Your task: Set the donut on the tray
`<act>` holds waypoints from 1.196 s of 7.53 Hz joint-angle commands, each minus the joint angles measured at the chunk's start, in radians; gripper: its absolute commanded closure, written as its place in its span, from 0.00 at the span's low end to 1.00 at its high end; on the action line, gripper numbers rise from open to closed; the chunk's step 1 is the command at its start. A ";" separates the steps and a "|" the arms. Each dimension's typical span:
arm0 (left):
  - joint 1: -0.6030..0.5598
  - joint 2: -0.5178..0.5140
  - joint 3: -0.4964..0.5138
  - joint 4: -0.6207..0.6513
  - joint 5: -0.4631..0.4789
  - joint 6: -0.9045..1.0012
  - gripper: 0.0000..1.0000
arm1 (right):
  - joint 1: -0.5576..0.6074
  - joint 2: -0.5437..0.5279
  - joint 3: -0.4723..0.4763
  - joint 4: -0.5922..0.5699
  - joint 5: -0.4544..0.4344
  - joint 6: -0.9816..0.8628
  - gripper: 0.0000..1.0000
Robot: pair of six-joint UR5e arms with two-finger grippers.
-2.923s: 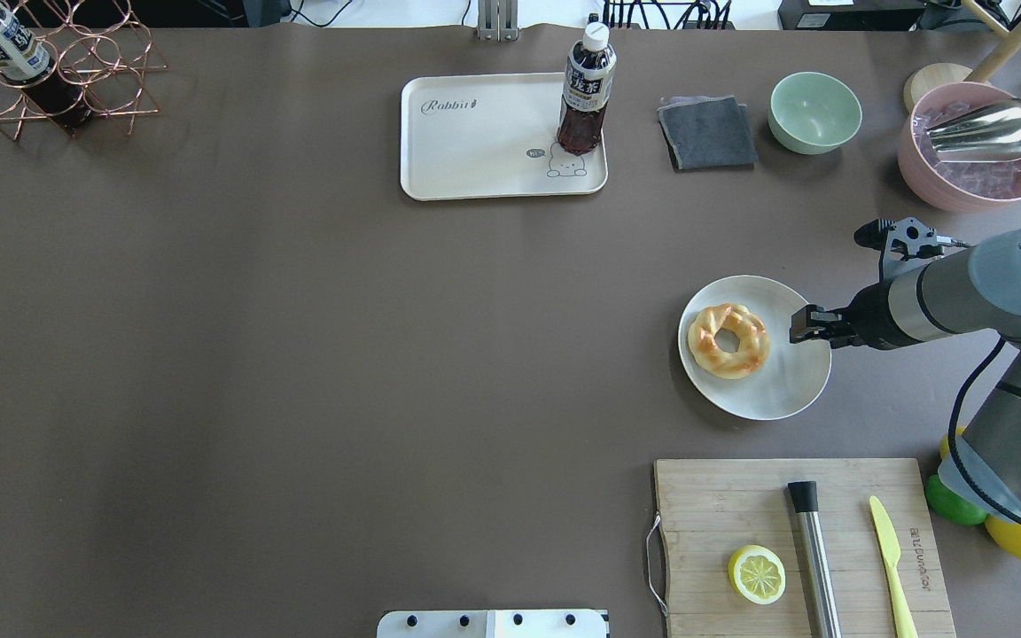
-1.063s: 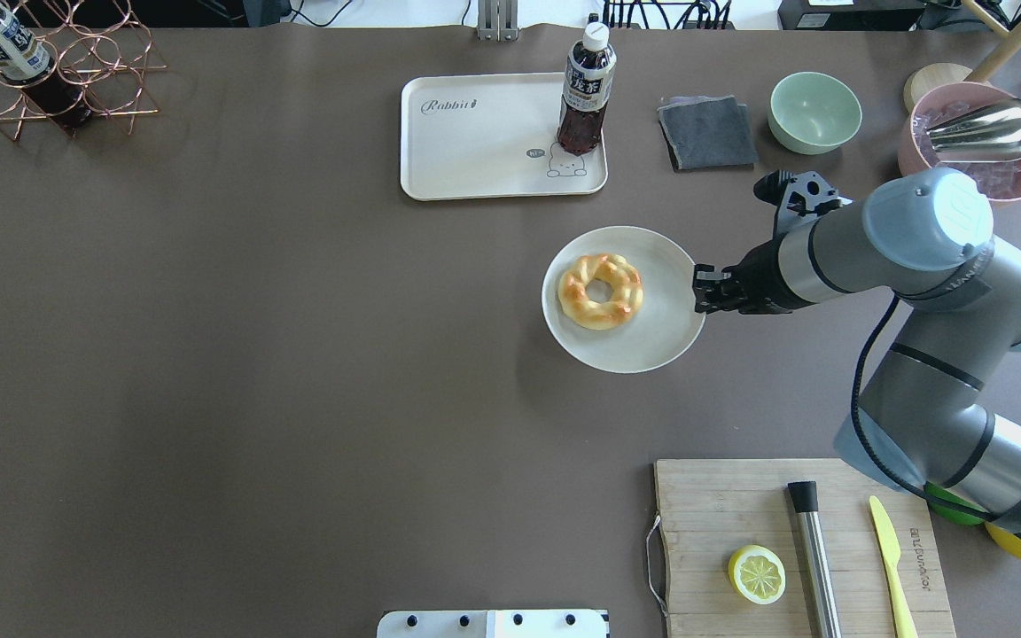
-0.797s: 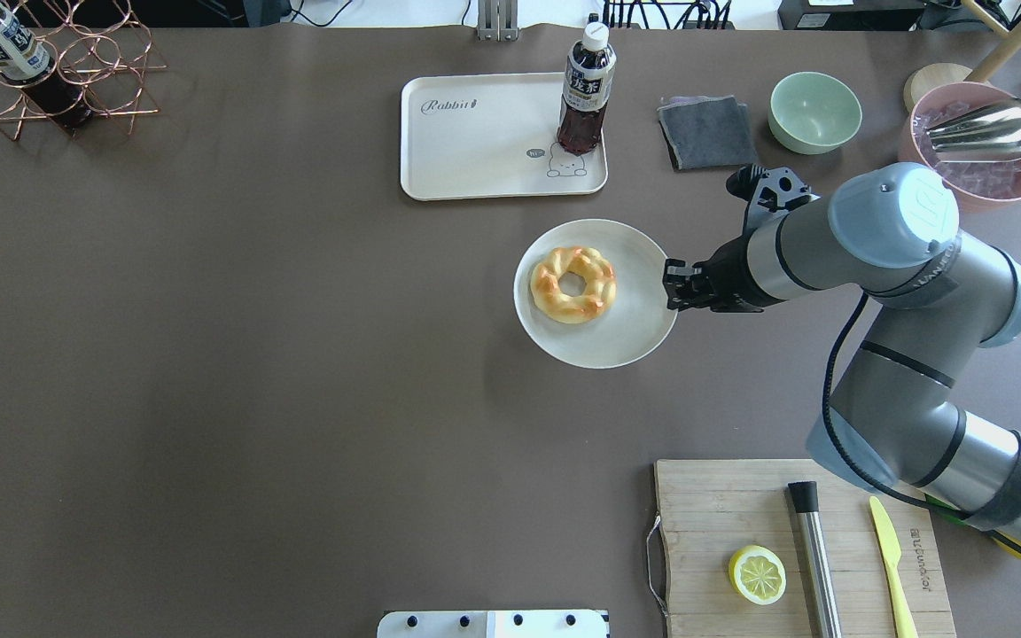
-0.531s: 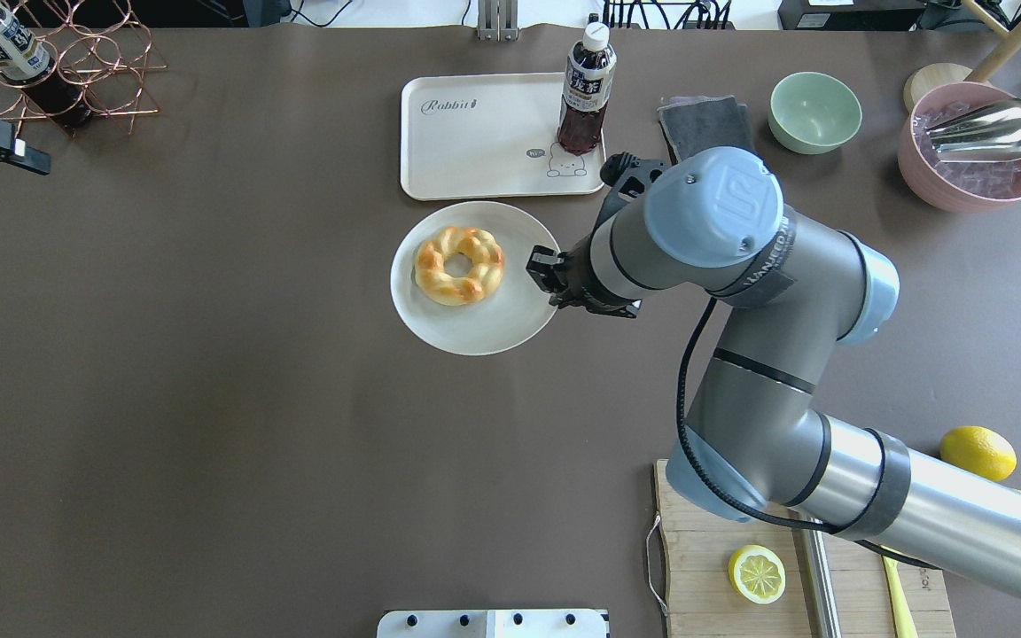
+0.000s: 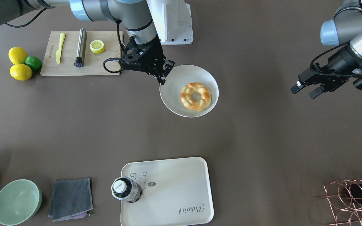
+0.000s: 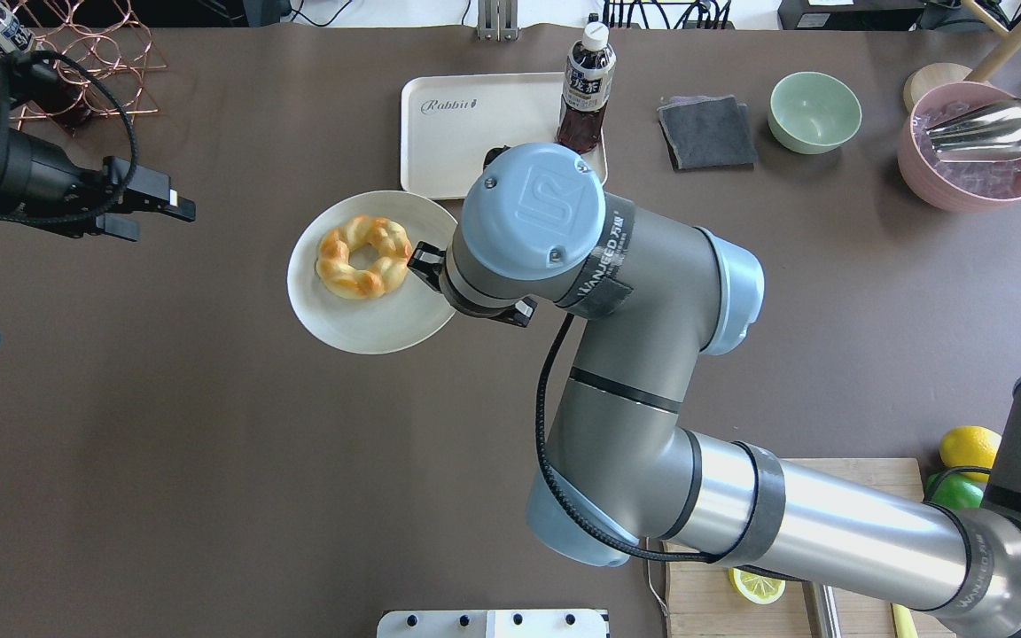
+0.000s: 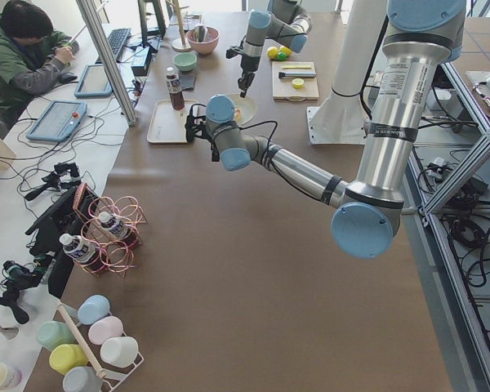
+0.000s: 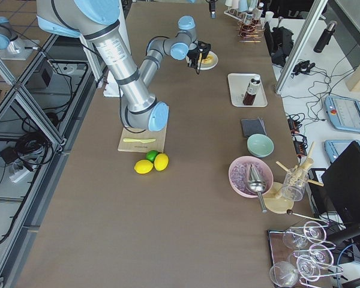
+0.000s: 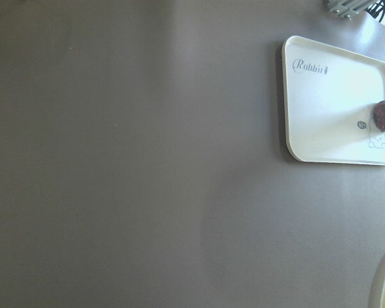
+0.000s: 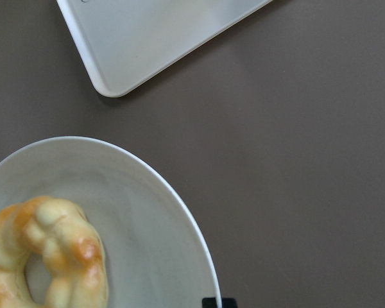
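The donut (image 6: 362, 257) lies on a round white plate (image 6: 360, 323). My right gripper (image 6: 426, 263) is shut on the plate's right rim and holds it, seemingly lifted, in front of the tray (image 6: 466, 142). The front view shows the donut (image 5: 196, 96), the plate (image 5: 173, 91) and the right gripper (image 5: 163, 74). The cream tray (image 5: 174, 191) carries only a dark drink bottle (image 5: 125, 189) by its bear drawing. My left gripper (image 5: 303, 92) is open and empty; it also shows overhead (image 6: 165, 221). The right wrist view shows the donut (image 10: 45, 256) and a tray corner (image 10: 154, 32).
A wooden cutting board (image 5: 102, 67) with a lemon half (image 5: 97, 46), a knife and a metal cylinder sits near the robot's base. Lemons and a lime (image 5: 35, 64) lie beside it. A green bowl (image 5: 17, 201), a grey cloth (image 5: 71, 198) and a copper rack (image 5: 353, 201) stand along the far edge.
My right arm has carried the plate with the donut leftwards across the table, to just in front of the tray. My left arm has come in from the left, gripper open.
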 commanded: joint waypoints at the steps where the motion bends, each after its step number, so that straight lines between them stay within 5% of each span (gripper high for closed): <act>1: 0.141 -0.006 -0.039 -0.006 0.124 -0.067 0.19 | -0.030 0.108 -0.112 -0.012 -0.049 0.048 1.00; 3: 0.161 -0.006 -0.048 -0.006 0.124 -0.067 0.47 | -0.030 0.113 -0.123 -0.011 -0.051 0.048 1.00; 9: 0.180 -0.019 -0.056 -0.004 0.126 -0.068 0.57 | -0.038 0.130 -0.123 -0.009 -0.051 0.048 1.00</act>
